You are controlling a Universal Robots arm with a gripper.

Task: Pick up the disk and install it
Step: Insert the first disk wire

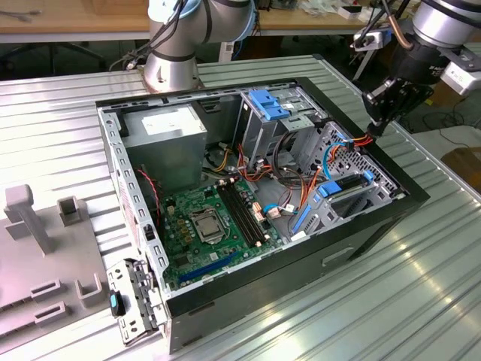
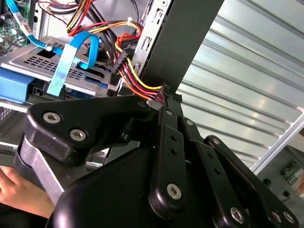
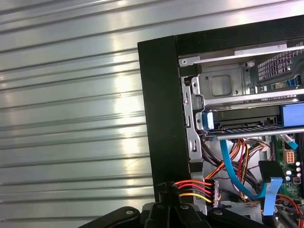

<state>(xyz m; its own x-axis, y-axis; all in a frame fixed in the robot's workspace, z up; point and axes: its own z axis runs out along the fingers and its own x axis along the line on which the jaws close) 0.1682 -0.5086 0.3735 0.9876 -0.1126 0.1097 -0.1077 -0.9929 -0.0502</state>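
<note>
In both wrist views the gripper [image 2: 166,92] [image 3: 166,187] is mostly its own black linkage, cut off at the frame's edge; the fingers are drawn together at the tips and pinch a red, orange and yellow wire bundle [image 2: 140,80] [image 3: 194,189], though the contact itself is hidden behind the fingertips. A skin-toned shape, seemingly a person's hand [image 2: 16,190], shows in the second wrist view, cropped and hard to make out. Just past the tips stands the black corner wall of the computer case [image 3: 159,104]. Inside that corner a light blue ribbon cable [image 2: 71,57] loops over a metal cage. In the first wrist view the disk [image 3: 244,121] lies in that cage, a dark slab between blue rail ends, its far end cut off. The ribbed metal table [image 3: 71,118] fills the space beyond the wall.

The exterior view gives what the wrist cameras cannot: the gripper [image 1: 374,126] hanging over the case's edge at the exterior view's right; the disk [image 1: 347,186] seated in the cage below it; the motherboard [image 1: 203,226] mid-case; the power supply [image 1: 165,139] behind it; grey fixtures [image 1: 30,218] on the table at the exterior view's left.
</note>
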